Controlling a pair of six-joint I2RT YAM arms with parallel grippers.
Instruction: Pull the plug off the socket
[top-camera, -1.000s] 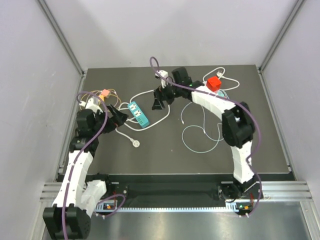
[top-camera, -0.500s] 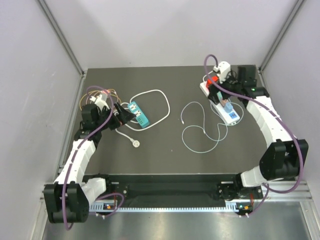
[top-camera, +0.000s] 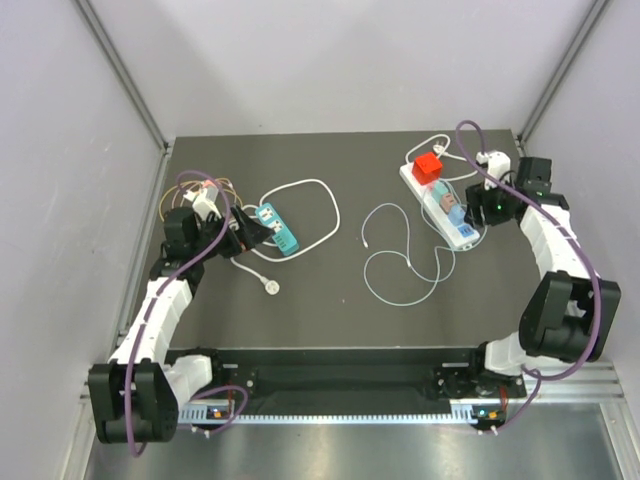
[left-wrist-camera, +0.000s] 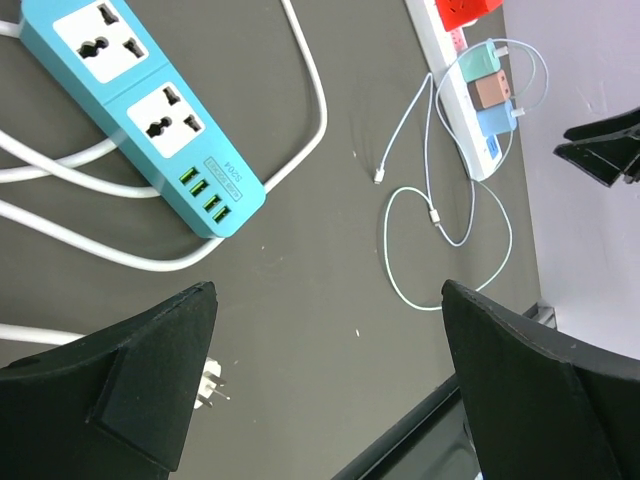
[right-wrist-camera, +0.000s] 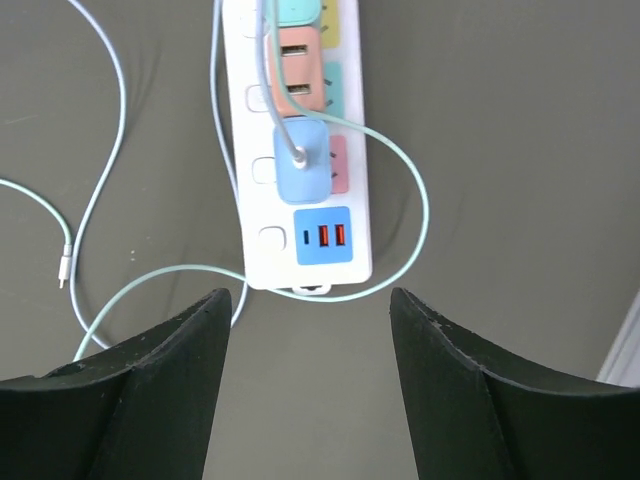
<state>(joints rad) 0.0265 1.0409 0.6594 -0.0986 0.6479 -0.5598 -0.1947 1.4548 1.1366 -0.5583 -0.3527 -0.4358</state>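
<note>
The socket lies flat on the far right part of the bench, set on a diagonal. It carries a row of fittings: a red plug at the far end, then a teal plug, an orange plug and a blue plug, with a blue USB panel at the near end. All four are seated in the socket. A thin pale green cable leaves the top of the teal plug, loops around the near end of the socket and runs in curls over the middle of the bench. The right gripper is at the near end of the socket with its fingers spread wide and nothing between them. In the right wrist view the USB panel and the blue plug show in the gap between the fingers, and neither finger touches the socket or a plug. On the left side of the bench lies a shorter teal power strip with a white cord looped beyond it and a white mains plug lying loose nearer the arms. The left gripper is just beside the teal power strip, likewise spread apart and holding nothing
</note>
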